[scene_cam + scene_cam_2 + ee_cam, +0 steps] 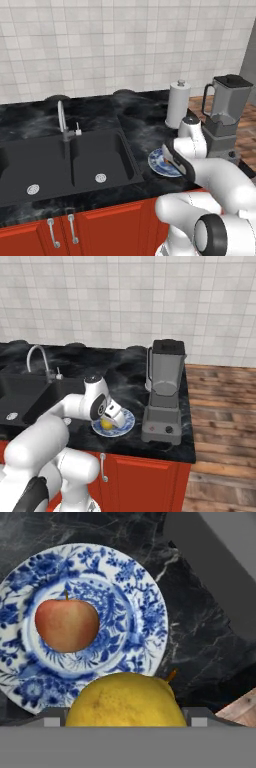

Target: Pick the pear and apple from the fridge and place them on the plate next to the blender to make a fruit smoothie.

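Note:
The yellow pear (125, 699) sits between my fingers, and my gripper (111, 418) is shut on it just over the near edge of the blue-patterned white plate (150, 612). The red-orange apple (67, 624) rests on its side in the middle of the plate. In the right base view the pear (106, 425) hangs low over the plate (127, 421), close to the grey blender (164, 391) on its right. From the left base view my gripper (172, 162) covers part of the plate (155, 162), with the blender (225, 117) behind. The fridge is out of view.
A white paper-towel roll (178, 105) stands behind the plate, left of the blender. The black double sink (65, 165) with its faucet (62, 120) lies to the left. Red cabinet doors run below the dark marble counter; wooden floor shows to the right.

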